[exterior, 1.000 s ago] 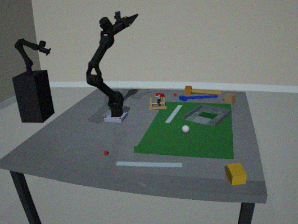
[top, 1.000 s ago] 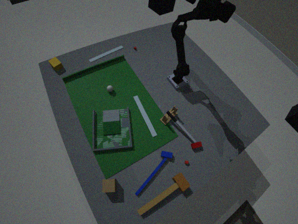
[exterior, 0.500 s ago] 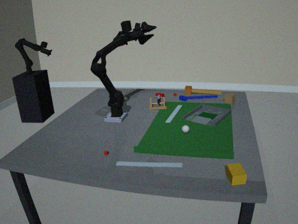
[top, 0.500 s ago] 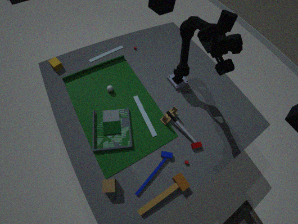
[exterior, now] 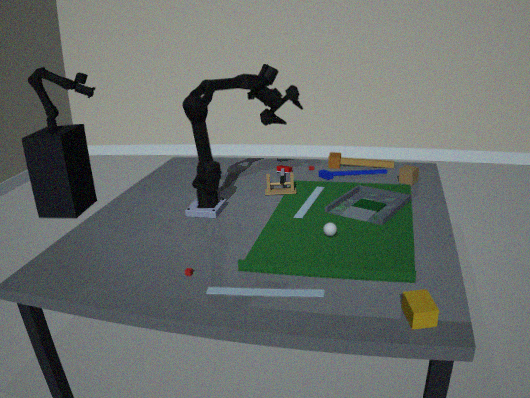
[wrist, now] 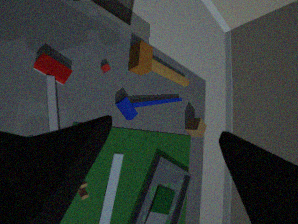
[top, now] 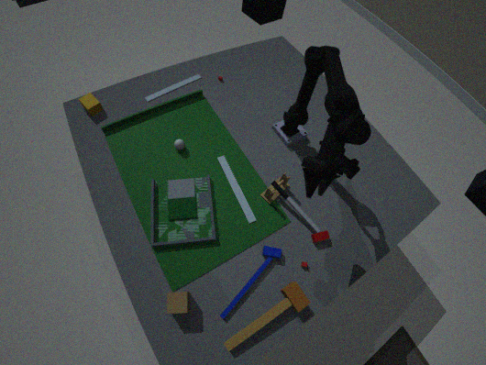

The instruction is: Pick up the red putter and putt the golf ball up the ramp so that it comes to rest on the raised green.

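The red putter lies on the grey table. Its red head (top: pixel 320 237) (exterior: pixel 284 169) (wrist: pixel 52 68) points away from the mat, and its handle end rests in a small wooden stand (top: pixel 274 190) (exterior: pixel 280 189). The white golf ball (top: pixel 179 144) (exterior: pixel 329 229) sits on the green mat (top: pixel 138 156) (exterior: pixel 310 250). The raised green (top: pixel 182 208) (exterior: pixel 370 205) (wrist: pixel 162 199) has a grey ramp (top: pixel 181 188) on the ball's side and low grey walls. My gripper (top: pixel 318 188) (exterior: pixel 286 111) (wrist: pixel 165 128) is open and empty. It hangs high above the table near the putter's stand.
A blue putter (top: pixel 249 284) (exterior: pixel 352 173) (wrist: pixel 145 102), a wooden mallet (top: pixel 270 316) (exterior: pixel 360 162) (wrist: pixel 155 65) and a wooden cube (top: pixel 177 303) (exterior: pixel 408 175) lie beyond the mat. A yellow cube (top: pixel 91 104) (exterior: pixel 419 308), two pale strips (top: pixel 236 188) (top: pixel 172 87) and small red bits (top: pixel 304 264) (exterior: pixel 188 272) lie about.
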`<action>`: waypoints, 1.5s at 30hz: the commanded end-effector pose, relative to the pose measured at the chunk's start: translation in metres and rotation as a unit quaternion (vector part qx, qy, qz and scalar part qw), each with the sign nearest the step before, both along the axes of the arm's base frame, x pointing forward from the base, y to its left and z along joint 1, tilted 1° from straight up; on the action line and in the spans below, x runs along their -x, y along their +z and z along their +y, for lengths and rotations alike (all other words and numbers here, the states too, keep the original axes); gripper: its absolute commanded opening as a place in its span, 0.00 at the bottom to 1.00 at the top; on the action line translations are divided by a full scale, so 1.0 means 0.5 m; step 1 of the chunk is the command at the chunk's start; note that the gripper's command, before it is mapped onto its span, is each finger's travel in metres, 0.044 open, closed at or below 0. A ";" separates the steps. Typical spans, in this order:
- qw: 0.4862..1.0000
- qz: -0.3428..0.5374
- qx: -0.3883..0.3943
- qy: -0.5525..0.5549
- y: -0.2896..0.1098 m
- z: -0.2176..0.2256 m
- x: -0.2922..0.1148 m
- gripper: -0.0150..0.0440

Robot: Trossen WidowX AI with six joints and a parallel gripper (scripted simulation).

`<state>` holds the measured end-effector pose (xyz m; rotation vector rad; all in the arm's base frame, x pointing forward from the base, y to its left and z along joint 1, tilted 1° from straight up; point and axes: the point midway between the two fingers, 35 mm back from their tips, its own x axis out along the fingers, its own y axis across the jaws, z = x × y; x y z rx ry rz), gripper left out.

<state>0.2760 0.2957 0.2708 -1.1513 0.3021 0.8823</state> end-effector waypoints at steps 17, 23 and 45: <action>0.915 0.345 0.207 0.037 -0.358 -0.101 0.056 1.00; 0.915 0.345 0.206 0.037 -0.393 -0.099 0.057 1.00; 0.915 0.345 0.207 0.037 -0.466 -0.100 0.057 1.00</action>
